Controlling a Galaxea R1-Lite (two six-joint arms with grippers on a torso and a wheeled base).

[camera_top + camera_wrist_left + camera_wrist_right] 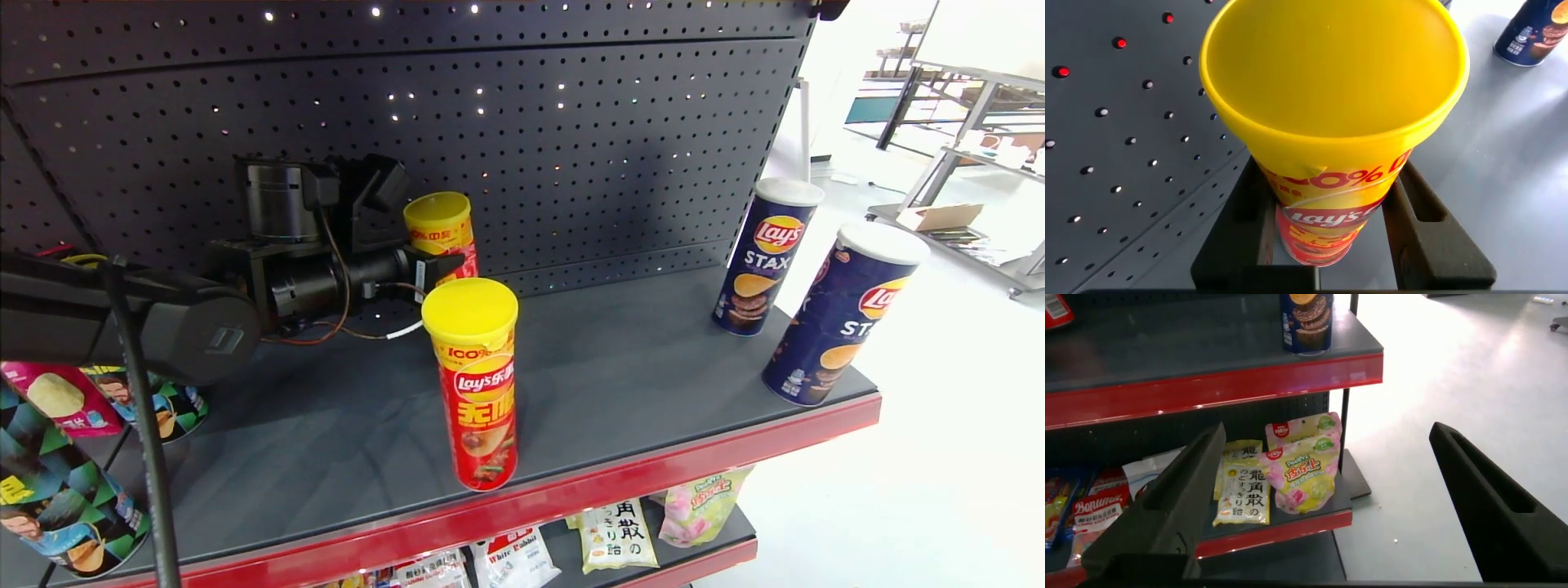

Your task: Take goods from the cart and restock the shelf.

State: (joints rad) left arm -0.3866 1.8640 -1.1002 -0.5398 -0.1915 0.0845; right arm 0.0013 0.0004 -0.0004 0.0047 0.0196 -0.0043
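**Left arm at the rear of the shelf.** A red crisp tube [439, 222] with a yellow lid is being held by the left gripper [445, 263] at the back of the shelf [637, 384], just in front of the perforated back panel [588, 139]. Its dark fingers [1422, 224] are being pressed against opposite sides of the tube, below the lid. Whether the base is being borne by the deck cannot be told, since it is being hidden by a matching tube [480, 392] standing near the red front lip.

The step in hand is judged to be the setting down. The tube is best kept vertical and lowered until its base lies flat. Only then should the fingers be parted slightly and drawn straight back, so that the tall, light cylinder is not tipped.

The tube walls are smooth and glossy, the lid is rimmed plastic, and the deck is matt grey metal. A dark blue tube [763, 257] and a second blue tube [841, 314], both white-lidded, are standing well apart to the right.

The right gripper [1327, 429] is being held wide open and empty, facing soft snack bags [1302, 469] on the lower shelf.
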